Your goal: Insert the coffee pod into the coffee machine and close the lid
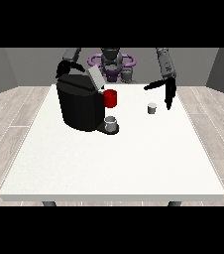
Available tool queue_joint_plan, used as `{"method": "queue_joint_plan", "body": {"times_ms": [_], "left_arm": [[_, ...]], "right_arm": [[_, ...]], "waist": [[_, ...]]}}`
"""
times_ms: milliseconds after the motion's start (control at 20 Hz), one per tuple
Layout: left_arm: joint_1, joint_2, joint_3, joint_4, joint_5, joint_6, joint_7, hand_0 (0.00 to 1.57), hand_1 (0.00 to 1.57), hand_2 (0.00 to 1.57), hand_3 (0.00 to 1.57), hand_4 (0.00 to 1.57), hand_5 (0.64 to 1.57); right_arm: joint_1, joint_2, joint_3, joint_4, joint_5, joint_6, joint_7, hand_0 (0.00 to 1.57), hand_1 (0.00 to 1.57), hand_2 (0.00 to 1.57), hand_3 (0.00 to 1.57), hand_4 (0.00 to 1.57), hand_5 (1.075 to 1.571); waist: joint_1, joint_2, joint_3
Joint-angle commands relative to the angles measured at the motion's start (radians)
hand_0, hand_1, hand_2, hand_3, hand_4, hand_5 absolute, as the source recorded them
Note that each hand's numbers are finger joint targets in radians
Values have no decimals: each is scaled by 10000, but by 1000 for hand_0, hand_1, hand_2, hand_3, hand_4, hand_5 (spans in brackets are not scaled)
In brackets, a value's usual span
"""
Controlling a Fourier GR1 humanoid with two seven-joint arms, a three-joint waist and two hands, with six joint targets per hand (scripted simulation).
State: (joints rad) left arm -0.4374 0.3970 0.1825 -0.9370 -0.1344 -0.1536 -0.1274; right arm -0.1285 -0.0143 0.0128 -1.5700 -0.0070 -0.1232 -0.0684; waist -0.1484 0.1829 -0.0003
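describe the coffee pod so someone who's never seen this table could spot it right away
Start at the big black coffee machine on the white table. Look to the view's right, past the red pod holder, to bare tabletop below the hand at the view's right. The pod stands alone there: small, pale, unlike the grey cup at the machine's base.

you have open white tabletop all across the near half. the bulky black coffee machine blocks the view's left, its grey lid tilted up, a red pod holder fixed to its side and a small grey cup on its tray. the small grey-white coffee pod stands well apart at the right, bare table around it, beneath the hand at the view's right.
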Motion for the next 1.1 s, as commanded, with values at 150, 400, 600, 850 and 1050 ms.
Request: {"method": "queue_joint_plan", "body": {"times_ms": [150,400,600,850,1050], "left_arm": [[-756,218,-370,1243,-972,207,-493,0,0,198,0,0,1571],[-448,-55,-738,1644,-1541,363,-822,446,446,606,295,0,1571],[-1107,535,-473,2434,-1822,509,-427,758,758,820,513,0,1571],[-1431,619,-988,2771,-2662,712,-482,600,600,715,469,0,1571],[-1038,665,-1058,3288,-3238,1650,-1396,608,608,745,483,0,1571]], "right_arm": [[-498,-52,-55,543,202,-155,166,0,0,0,0,371,1571],[-638,27,-431,1383,182,-495,75,0,0,0,0,422,1571],[-912,-359,-377,956,290,-311,754,0,0,0,0,412,1571],[-877,102,39,1179,640,-610,360,0,0,0,0,386,1571],[-359,90,418,420,486,-436,895,0,0,0,0,453,1571]], "waist": [[-14,365,-1],[468,-61,1],[-48,201,-3],[-79,301,-1],[-361,78,-4]]}}
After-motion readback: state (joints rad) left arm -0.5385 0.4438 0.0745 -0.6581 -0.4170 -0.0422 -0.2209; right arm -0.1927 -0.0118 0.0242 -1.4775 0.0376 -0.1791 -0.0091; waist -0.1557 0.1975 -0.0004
